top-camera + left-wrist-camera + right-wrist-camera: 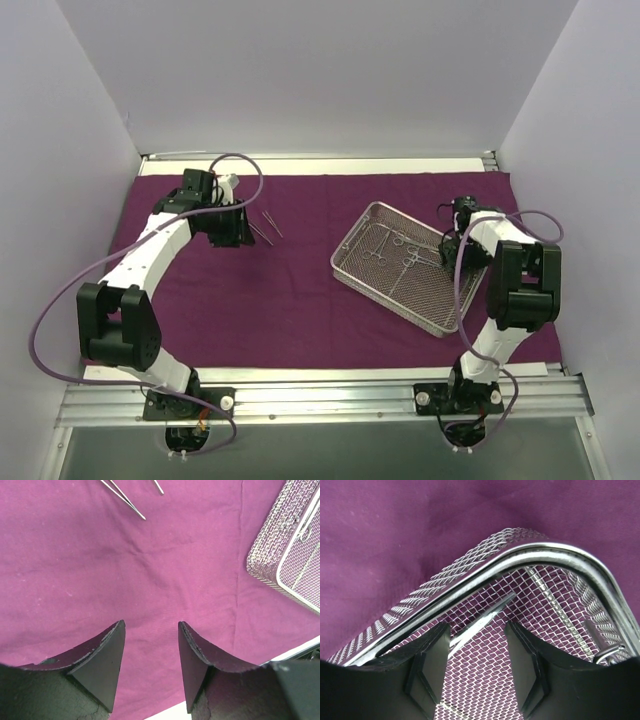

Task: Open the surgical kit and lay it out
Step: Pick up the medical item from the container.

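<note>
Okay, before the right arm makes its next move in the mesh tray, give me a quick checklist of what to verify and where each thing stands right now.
1. The purple cloth wrap lies spread flat: ok.
2. The right end effector is inside the wire-mesh tray, with a finger on either side of a thin instrument: ok.
3. Grip on that instrument: not ok, the jaws are not closed on it.
4. The left end effector is open and empty above the cloth: ok.
5. The tweezers on the cloth lie apart from the tray: ok.
6. Instrument free of the others in the tray: cannot tell.
</note>
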{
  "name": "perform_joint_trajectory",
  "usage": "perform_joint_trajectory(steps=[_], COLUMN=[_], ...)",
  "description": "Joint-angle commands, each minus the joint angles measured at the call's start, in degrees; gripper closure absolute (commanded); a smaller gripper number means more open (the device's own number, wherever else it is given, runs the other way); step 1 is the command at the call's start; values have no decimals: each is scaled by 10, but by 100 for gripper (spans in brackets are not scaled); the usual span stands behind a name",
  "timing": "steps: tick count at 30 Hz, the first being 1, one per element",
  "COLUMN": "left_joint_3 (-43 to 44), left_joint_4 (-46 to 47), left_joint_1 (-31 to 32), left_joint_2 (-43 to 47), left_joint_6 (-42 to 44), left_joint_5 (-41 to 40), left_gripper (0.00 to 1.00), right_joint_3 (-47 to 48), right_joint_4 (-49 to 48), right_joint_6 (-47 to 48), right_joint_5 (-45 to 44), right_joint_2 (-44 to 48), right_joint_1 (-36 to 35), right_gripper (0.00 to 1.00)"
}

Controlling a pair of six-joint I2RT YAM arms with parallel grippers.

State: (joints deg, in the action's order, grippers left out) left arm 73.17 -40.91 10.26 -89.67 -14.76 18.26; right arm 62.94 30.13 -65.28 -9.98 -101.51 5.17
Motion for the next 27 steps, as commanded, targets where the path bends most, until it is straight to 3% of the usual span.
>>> perform_joint_trajectory(steps=[1,7,8,11,16,27], left_joint_3=[23,29,29,29,29,59], left_joint_4=[13,7,7,10,10,6], left_joint_1=[-6,-12,-14,-15,-15,-15], left_joint_2=[10,7,6,5,5,2], left_joint_6=[4,1,0,-3,-5,-37], left_joint_5=[9,9,9,12,20,70], left_gripper=[45,45,45,45,45,45], right_joint_3=[12,9,4,-11,-26,25], right_joint_4=[38,57,58,61,43,-47], right_joint_6=[-26,-9,-6,3,19,200], right_joint_5=[-49,-56,-56,-49,-22,48], right_joint_2=[-25,-49,-47,-36,-2,119], right_joint_1=[0,-2,-3,-6,-8,-48], right_gripper=[51,61,72,86,99,100])
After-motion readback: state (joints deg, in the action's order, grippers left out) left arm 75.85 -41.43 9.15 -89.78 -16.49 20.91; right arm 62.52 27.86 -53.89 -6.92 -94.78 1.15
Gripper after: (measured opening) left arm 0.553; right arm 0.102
